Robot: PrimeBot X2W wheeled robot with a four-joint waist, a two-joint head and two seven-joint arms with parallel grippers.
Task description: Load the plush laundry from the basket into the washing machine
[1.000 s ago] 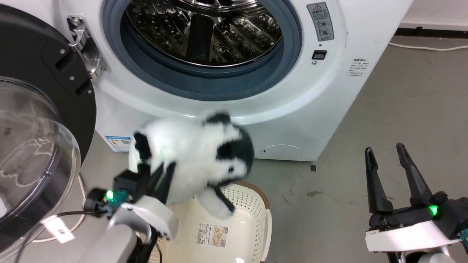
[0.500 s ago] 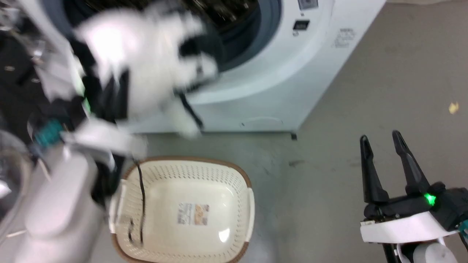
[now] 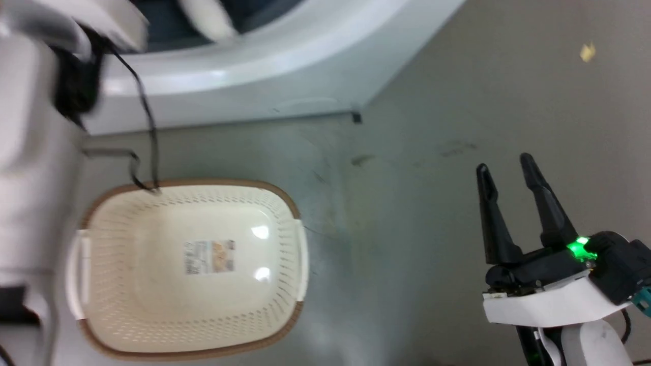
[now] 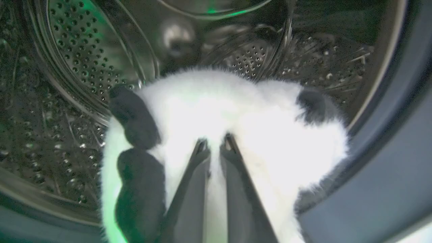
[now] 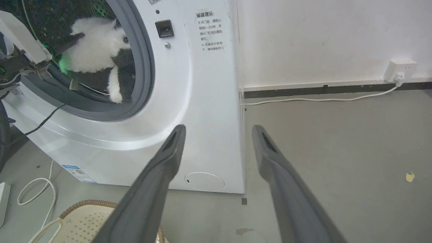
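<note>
Nearest, at the lower right of the head view: right tool (image 3: 504,162), fingers spread apart and holding nothing; parked over the bare floor (image 3: 407,229), well apart from the machine, probably to leave the opening free for the other arm.

A little further, on the floor before the washer front: basket (image 3: 203,325), empty of laundry, with the paper label (image 3: 209,256) bare on its inside bottom; placed close to the machine, apparently to make the carry short. At its far rim, a black cable (image 3: 147,117) hanging down from the left forearm (image 3: 30,178); touching the rim or just above it, cannot tell which.

Then the washing machine (image 5: 189,84), with the grey door ring (image 5: 145,67) round the opening.

Inside the ring: left tool (image 4: 214,145), fingers pressed together on the white fur of the plush panda toy (image 4: 219,111), pinching a fold near its middle; gripped so, likely, for want of any firm edge on so soft a thing. Toy hanging in front of the perforated steel drum (image 4: 84,50), one pale limb (image 5: 114,87) dangling near the lower part of the ring; not yet laid down, as far as can be judged.

Remaining, probably: to reach deeper and let go, minding that limb at the ring.
</note>
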